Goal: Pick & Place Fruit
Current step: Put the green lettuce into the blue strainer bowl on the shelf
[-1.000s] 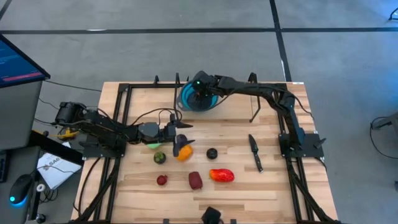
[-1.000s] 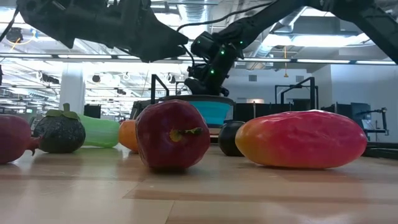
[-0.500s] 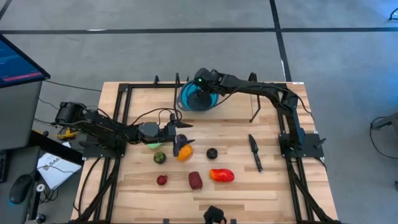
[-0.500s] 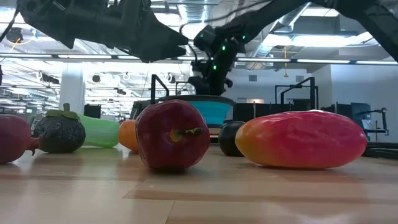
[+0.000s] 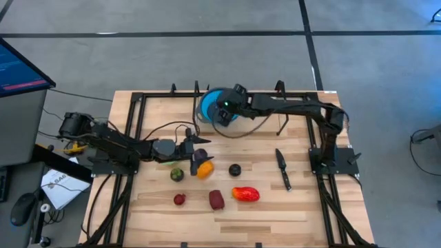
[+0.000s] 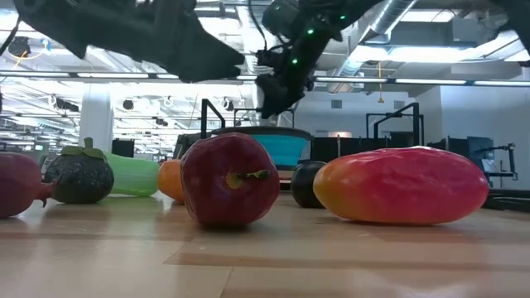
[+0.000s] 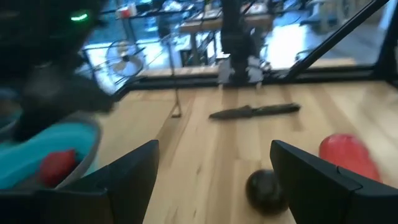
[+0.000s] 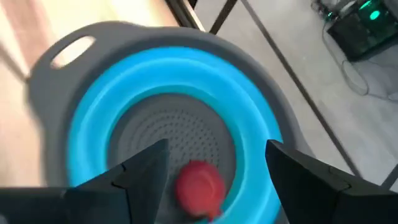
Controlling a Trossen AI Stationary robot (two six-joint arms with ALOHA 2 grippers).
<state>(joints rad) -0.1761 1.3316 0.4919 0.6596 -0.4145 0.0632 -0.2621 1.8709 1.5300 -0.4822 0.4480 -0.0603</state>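
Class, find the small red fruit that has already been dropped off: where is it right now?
The small red fruit lies inside the blue bowl at the table's far edge, directly beneath the right tool, which is open.

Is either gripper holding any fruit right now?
No. The right gripper hangs open above the bowl, a red fruit lying inside. The left gripper is open and empty.

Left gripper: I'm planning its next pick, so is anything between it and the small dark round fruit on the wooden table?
Nothing visible. In the left wrist view, the left gripper is open, and only bare wooden table lies between its fingers and the small dark round fruit.
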